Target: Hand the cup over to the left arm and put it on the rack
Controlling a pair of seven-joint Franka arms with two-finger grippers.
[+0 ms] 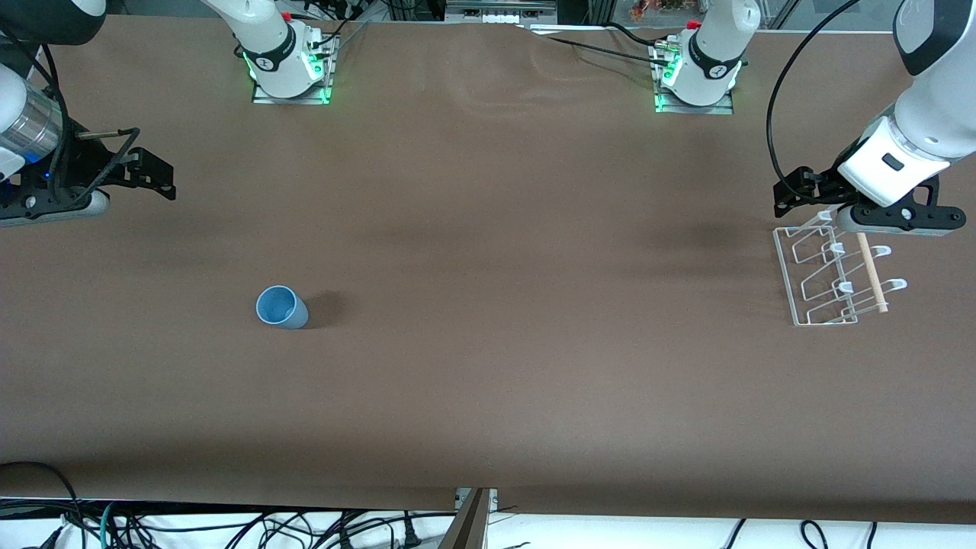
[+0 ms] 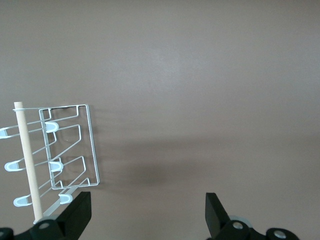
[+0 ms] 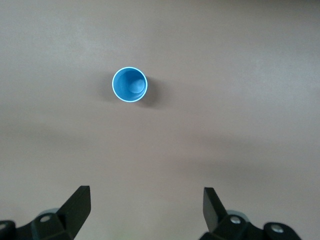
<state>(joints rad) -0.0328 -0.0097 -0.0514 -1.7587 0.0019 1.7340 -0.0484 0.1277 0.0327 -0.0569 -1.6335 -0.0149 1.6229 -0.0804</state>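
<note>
The cup (image 1: 281,307) stands upright, mouth upward, on open table (image 1: 488,396), well apart from the rack (image 1: 835,276) at the left arm's end. Left gripper (image 2: 147,220) hovers over the rack's edge, fingers released; right gripper (image 3: 146,212) hangs above bare table, fingers spread.

Even, soft overhead light; sharp focus, faint diffuse shadows.
</note>
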